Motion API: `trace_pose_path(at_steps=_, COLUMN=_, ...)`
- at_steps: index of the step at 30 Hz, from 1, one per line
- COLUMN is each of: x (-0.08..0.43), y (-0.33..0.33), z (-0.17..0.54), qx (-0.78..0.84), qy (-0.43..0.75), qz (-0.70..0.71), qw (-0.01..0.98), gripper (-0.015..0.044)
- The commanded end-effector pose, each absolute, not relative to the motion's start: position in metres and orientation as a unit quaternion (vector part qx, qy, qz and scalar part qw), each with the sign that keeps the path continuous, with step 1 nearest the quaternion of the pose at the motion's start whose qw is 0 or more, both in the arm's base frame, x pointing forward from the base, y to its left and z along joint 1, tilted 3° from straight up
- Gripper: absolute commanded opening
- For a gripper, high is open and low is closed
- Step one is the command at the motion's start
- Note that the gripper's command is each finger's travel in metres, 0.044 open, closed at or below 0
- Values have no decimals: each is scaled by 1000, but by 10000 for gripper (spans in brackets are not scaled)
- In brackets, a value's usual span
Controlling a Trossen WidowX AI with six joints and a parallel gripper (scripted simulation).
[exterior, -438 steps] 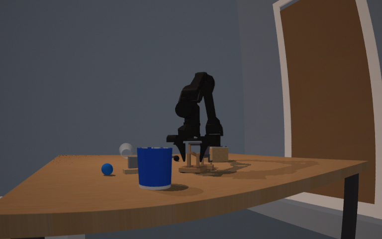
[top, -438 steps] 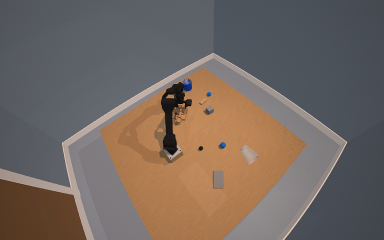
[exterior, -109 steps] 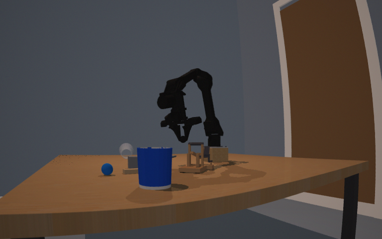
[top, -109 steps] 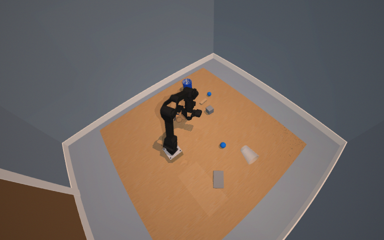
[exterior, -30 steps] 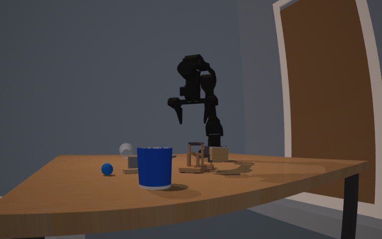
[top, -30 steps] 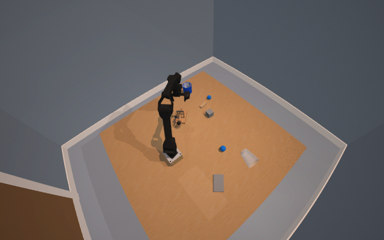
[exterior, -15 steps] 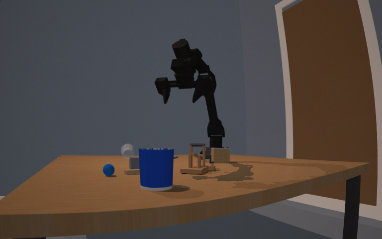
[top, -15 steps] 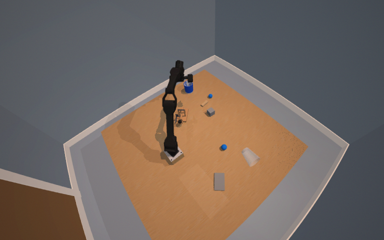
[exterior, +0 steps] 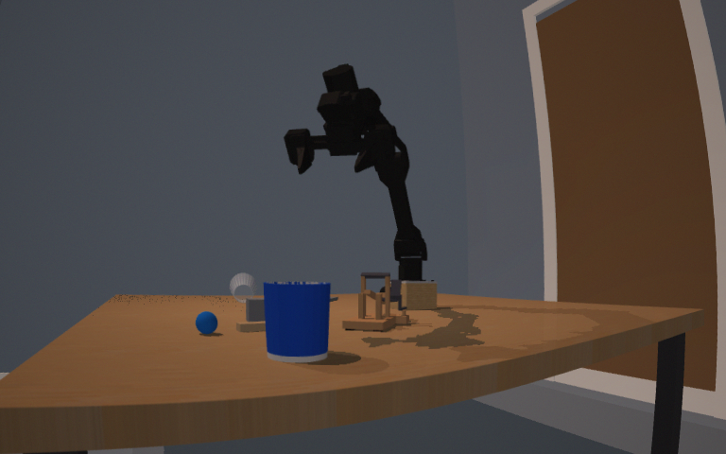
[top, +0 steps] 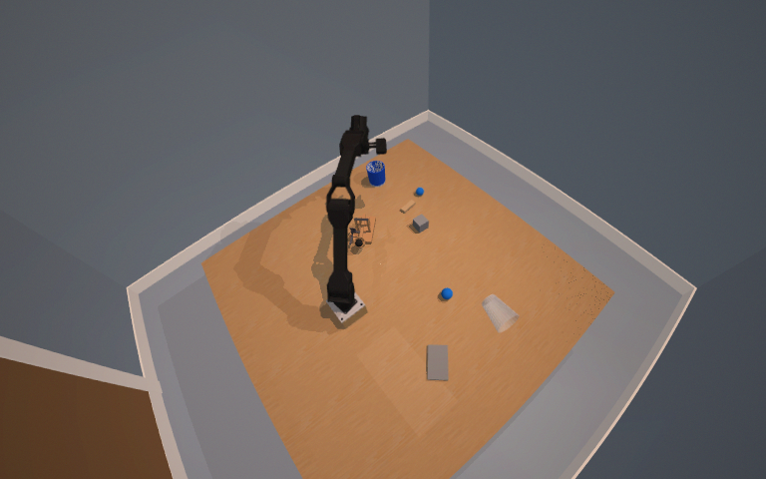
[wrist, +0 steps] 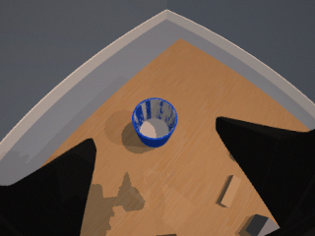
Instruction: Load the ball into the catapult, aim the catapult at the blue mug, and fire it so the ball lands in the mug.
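Note:
The blue mug point(top: 376, 175) point(exterior: 297, 321) point(wrist: 155, 143) stands upright near the table's far corner; the wrist view shows no ball inside. The small wooden catapult point(exterior: 366, 324) stands between the mug and the arm's base, partly behind the arm in the top view. The black ball point(top: 359, 242) shows at the catapult's end nearer the arm's base, in a round ring or cup. My gripper point(exterior: 329, 170) point(wrist: 157, 134) is wide open and empty, high above the table on the mug side of the catapult. The catapult's latch and aim are too small to tell.
A blue ball point(top: 419, 191) point(exterior: 206, 323), a wooden block point(top: 407, 207) point(wrist: 230, 191) and a grey cube point(top: 420, 224) point(exterior: 255, 309) lie right of the catapult in the top view. Another blue ball point(top: 447, 293), a tipped clear cup point(top: 500, 312) and a grey slab point(top: 437, 362) lie farther off.

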State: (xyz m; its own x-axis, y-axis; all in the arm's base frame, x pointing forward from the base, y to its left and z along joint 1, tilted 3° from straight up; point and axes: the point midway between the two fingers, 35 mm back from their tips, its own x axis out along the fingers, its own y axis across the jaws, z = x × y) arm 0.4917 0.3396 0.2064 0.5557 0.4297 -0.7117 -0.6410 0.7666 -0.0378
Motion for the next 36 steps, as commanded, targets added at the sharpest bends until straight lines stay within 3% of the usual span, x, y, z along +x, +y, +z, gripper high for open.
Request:
trace_pose_path(at_steps=1, x=492, y=340, z=206, qx=-149, qy=356, qz=310, qw=869, gripper=440)
trace_pose_path(at_steps=10, x=493, y=339, z=205, qx=-135, qy=359, qz=334, qw=861, gripper=440)
trace_pose_path(at_steps=27, x=493, y=339, z=205, qx=-135, qy=359, qz=334, qw=861, gripper=0)
trace_pose_path(at_steps=36, x=490, y=339, z=202, qx=-142, qy=363, qz=335, qw=858, gripper=0)
